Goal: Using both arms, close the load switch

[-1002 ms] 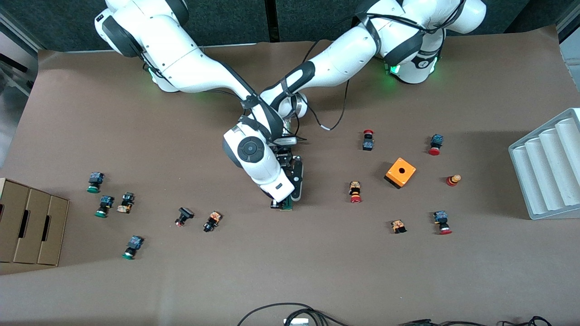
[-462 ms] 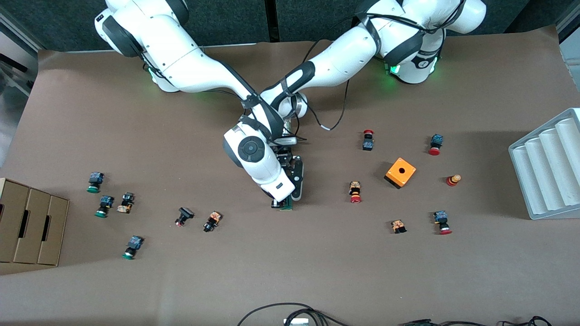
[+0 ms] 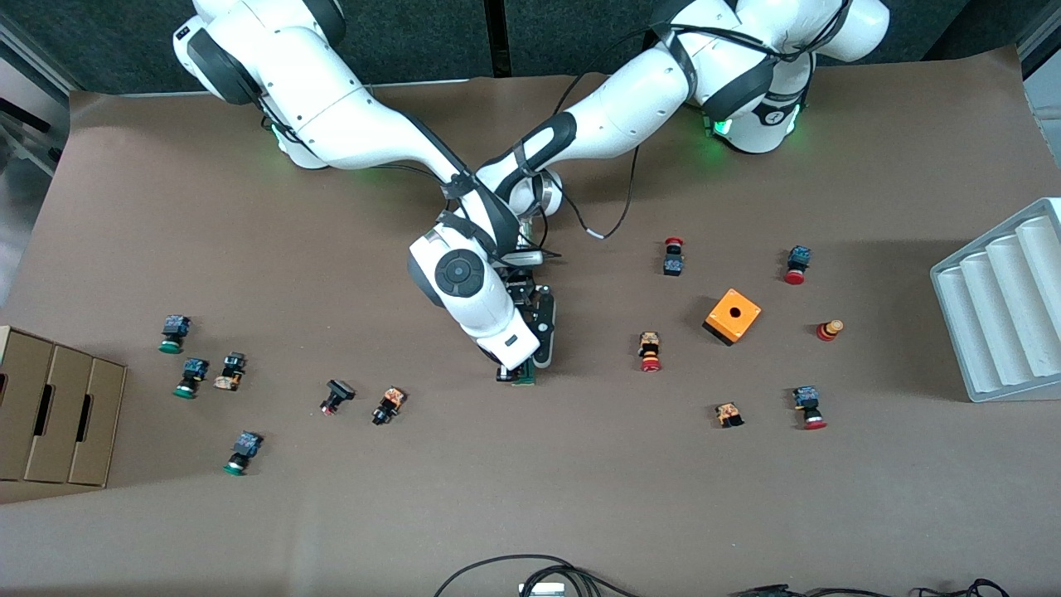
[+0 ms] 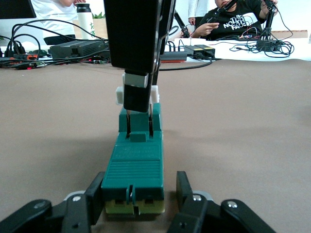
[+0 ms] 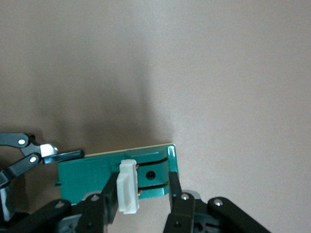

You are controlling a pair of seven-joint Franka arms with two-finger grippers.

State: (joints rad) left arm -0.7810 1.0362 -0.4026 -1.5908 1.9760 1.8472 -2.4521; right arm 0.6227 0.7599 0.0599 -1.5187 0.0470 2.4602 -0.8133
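Observation:
The load switch [image 3: 524,379], a narrow green block with a white handle [image 5: 127,187], lies on the brown table at its middle. My left gripper [image 3: 537,358] lies low along the table, shut on one end of the load switch [image 4: 136,165], one finger [image 4: 95,194] on each side. My right gripper [image 3: 508,370] comes down from above onto the other end. In the right wrist view the right gripper [image 5: 142,190] has one finger against the white handle and the other against the end of the load switch [image 5: 92,174]. Seen from the left wrist, the right gripper [image 4: 139,99] covers most of the handle [image 4: 119,95].
An orange box [image 3: 733,316] and several red-capped buttons [image 3: 650,351] lie toward the left arm's end. Green-capped buttons [image 3: 189,377] and cardboard boxes [image 3: 58,414] are at the right arm's end. A grey tray [image 3: 1003,307] stands at the table's edge; cables [image 3: 530,572] lie along the front.

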